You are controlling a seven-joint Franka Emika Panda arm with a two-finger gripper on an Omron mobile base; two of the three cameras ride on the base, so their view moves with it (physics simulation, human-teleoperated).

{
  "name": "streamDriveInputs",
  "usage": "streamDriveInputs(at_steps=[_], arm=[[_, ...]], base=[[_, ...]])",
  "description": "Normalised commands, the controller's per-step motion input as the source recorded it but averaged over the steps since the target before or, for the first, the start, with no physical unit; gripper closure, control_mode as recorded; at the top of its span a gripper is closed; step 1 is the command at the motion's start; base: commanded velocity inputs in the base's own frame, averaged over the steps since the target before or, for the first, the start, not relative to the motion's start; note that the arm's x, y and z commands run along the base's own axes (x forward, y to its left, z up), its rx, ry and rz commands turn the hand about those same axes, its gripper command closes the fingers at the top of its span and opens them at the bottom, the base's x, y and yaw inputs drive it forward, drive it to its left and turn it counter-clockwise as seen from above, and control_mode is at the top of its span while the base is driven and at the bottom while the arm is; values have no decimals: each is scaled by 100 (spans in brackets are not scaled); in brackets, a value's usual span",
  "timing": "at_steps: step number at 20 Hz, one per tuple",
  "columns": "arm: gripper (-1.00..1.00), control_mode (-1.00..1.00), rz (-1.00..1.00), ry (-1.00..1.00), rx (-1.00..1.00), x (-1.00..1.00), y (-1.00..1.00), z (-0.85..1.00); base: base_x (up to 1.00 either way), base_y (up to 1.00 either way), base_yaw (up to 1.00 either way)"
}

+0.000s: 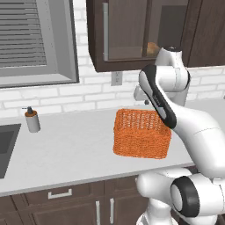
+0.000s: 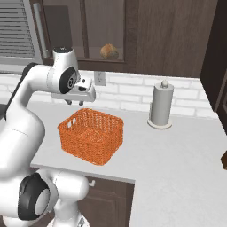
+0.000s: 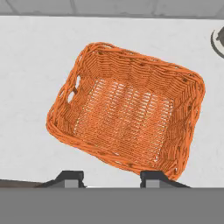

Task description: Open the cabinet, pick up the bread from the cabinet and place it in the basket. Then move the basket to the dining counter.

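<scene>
Worktop (image 2: 177, 150) bears basket (image 2: 91, 135); paper-towel holder (image 2: 160, 106) stands well apart.

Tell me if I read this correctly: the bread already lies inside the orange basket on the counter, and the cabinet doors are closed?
Not quite. The basket is empty, as the hand view shows. The bread sits inside the cabinet, behind the glass, in the right base view. The doors are closed, as you said.

place: kitchen | cues: worktop (image 1: 66, 149), sink (image 1: 6, 147), cabinet (image 1: 132, 35), paper-towel holder (image 2: 160, 106)
</scene>
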Motion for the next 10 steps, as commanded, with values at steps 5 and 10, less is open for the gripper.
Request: streamDriveInputs(at_steps=[5, 10], arm=[[-100, -100, 0, -9, 4, -50, -2, 0], [-100, -100, -1, -55, 7, -86, 2, 23]], base=[[0, 0, 0], [0, 0, 0]])
